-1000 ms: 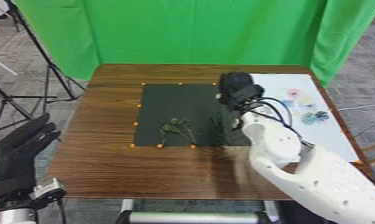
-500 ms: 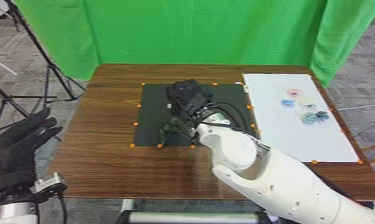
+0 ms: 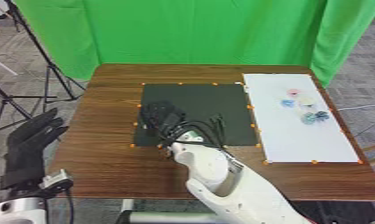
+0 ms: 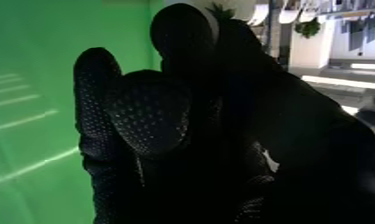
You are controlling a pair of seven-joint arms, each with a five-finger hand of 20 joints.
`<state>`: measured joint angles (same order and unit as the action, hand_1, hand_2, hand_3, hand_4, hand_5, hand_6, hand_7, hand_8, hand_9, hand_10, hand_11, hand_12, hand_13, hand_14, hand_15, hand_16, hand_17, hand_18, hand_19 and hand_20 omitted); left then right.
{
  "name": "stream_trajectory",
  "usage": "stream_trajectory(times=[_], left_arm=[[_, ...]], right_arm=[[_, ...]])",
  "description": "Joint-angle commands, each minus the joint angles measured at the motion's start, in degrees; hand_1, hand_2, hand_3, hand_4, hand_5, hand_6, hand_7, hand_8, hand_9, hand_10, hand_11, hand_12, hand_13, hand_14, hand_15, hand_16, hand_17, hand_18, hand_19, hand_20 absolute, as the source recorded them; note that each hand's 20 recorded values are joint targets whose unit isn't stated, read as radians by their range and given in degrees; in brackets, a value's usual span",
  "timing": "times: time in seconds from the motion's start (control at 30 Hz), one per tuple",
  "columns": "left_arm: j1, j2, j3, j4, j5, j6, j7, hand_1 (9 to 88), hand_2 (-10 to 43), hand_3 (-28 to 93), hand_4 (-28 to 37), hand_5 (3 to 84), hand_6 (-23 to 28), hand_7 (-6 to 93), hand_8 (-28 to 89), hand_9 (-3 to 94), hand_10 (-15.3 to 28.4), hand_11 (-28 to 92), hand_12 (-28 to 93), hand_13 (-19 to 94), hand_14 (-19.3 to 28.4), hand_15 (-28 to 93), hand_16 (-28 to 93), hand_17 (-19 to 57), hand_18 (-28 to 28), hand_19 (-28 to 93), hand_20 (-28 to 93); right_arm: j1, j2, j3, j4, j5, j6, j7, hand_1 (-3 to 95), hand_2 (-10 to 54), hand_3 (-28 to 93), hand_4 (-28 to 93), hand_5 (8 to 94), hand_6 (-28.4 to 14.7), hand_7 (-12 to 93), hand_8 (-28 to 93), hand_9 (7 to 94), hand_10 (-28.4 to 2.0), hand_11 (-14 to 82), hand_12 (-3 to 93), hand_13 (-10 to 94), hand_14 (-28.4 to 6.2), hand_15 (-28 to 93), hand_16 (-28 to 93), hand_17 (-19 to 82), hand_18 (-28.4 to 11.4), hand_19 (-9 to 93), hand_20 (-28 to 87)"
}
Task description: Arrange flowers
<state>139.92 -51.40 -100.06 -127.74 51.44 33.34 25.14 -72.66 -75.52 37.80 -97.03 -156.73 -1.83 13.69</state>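
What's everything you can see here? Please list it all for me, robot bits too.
Table: one, brown, centre
Mat: one, dark, mid-table
Sheet: one, white, table's right side
Flower heads: about five, pink, pale blue, cream and teal, on the sheet
Sprig: at least one, dark green, on the mat
Markers: many, orange, around mat and sheet
Curtain: one, green, behind the table
Stands: at least one, black, left of the table
Plants: two, green, in the background
Carpet: grey, below
Arms: two, white, from the bottom edge
Right hand: one, black-gloved, over the mat's left part
Left hand: one, black-gloved, left of the table
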Motion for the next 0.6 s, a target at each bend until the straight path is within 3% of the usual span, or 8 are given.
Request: stream_trajectory(times=[0.03, 0.33, 0.4, 0.5, 0.6], left_arm=[[-1.4, -0.4, 0.78, 0.39, 0.91, -1.54, -0.55, 26.0, 6.0, 84, -17.5, 40.7, 10.3, 16.4, -11, 34.5, 19.9, 38, 6, 25, 27.2, 66, -18, -9.3, 22.1, 60, 3], [-2.0, -0.51, 1.03, 0.67, 0.76, -1.92, -0.21, 26.0, 6.0, 85, -17.4, 40.8, 10.4, 16.3, -11, 34.4, 19.8, 38, 6, 25, 27.3, 66, -18, -9.3, 22.0, 60, 3], [-2.8, -0.64, 1.41, 0.89, 1.1, -2.33, -0.64, 26.0, 6.0, 84, -17.4, 40.8, 10.4, 16.2, -11, 34.4, 19.8, 38, 6, 25, 27.3, 66, -18, -9.3, 22.0, 60, 3], [-3.7, 0.16, 2.36, 1.15, 0.77, -1.99, -0.41, 26.1, 5.9, 85, -17.4, 40.8, 10.4, 16.3, -11, 34.4, 19.8, 38, 6, 25, 27.3, 66, -18, -9.4, 22.0, 60, 3], [-3.8, 0.44, 2.34, 1.02, 0.71, -1.74, -0.51, 26.2, 5.9, 85, -17.4, 40.8, 10.4, 16.3, -11, 34.4, 19.8, 38, 6, 25, 27.3, 66, -18, -9.4, 22.0, 60, 3]], right_arm=[[1.3, -1.7, -2.0, 3.4, -1.1, 0.2, 1.8, 52.7, -6.7, 78, -28, 79.4, -1.4, 25, 7, 87.9, -7.4, 25.6, 31.5, 84, -3.2, 63, 21, 45, -15.9, 93, -19], [2.1, -1.9, -3.0, 4.0, -0.4, 0.2, 3.5, 52.3, -7.1, 79, -28, 79.2, -1.5, 25, 7, 87.6, -7.6, 25.4, 31.6, 84, -3.4, 63, 21, 44, -16.0, 93, -19], [1.6, -2.6, -2.0, 4.3, -1.5, -0.5, 2.9, 51.4, -7.6, 78, -28, 79.0, -1.6, 26, 7, 87.5, -7.6, 25.4, 31.6, 84, -3.6, 63, 21, 44, -16.2, 93, -19], [2.6, -2.2, -3.0, 4.3, -0.1, -1.0, 4.4, 50.5, -8.0, 78, -28, 78.4, -2.0, 25, 7, 86.7, -7.7, 25.3, 31.9, 83, -3.8, 63, 21, 44, -16.2, 93, -19], [1.8, -3.1, -2.0, 4.6, -1.7, -0.7, 3.4, 49.3, -8.6, 78, -28, 77.6, -2.5, 25, 7, 85.8, -7.8, 25.2, 32.0, 82, -4.2, 63, 21, 43, -16.2, 93, -20]])
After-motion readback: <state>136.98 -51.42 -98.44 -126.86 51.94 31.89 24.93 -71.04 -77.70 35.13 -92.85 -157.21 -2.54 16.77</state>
